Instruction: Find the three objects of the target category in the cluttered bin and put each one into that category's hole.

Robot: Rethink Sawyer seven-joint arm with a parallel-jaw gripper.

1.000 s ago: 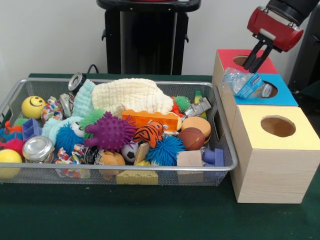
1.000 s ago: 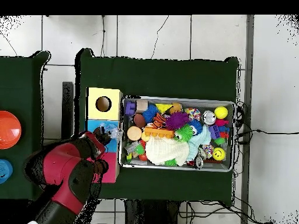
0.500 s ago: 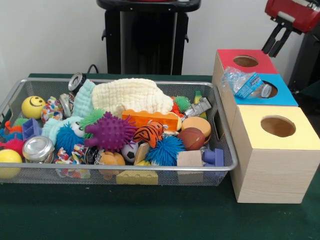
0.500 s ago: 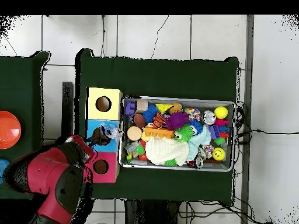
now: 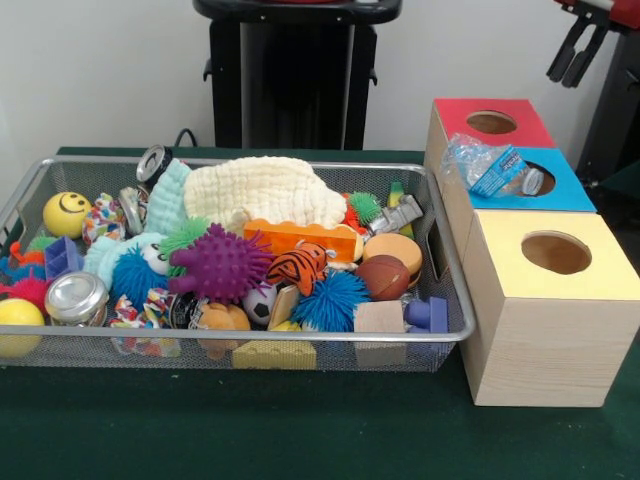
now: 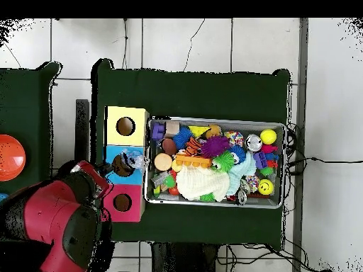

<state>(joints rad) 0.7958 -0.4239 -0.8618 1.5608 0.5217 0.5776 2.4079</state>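
The claw (image 5: 578, 52) hung high at the top right corner of the front view, above and behind the red box (image 5: 490, 122), its two dark fingers (image 5: 560, 58) closed together and holding nothing. Only the fingers and part of the red gripper body showed, so their closing is read from those alone.

Just below, a crumpled clear bottle (image 5: 490, 168) lay on top of the blue box (image 5: 560, 185), resting over that box's hole rather than down inside it. Its long axis ran roughly across the box top, cap end toward the hole on the right, crushed body reaching toward the bin (image 5: 440, 290). In the overhead view the bottle (image 6: 126, 164) sat on the blue square, and whether part of it had sunk into the hole cannot be told.

By my reading, a drop-off was in hand and not quite finished. The next move called either for a nudge to tip the bottle cap-first through the hole, or for a trip to the bin to find another item of its kind among the balls and blocks, perhaps the metal cans (image 5: 76, 297) near the left end.

The yellow box (image 5: 550, 300) stood nearest on the worktop (image 5: 300, 430), its hole clear.
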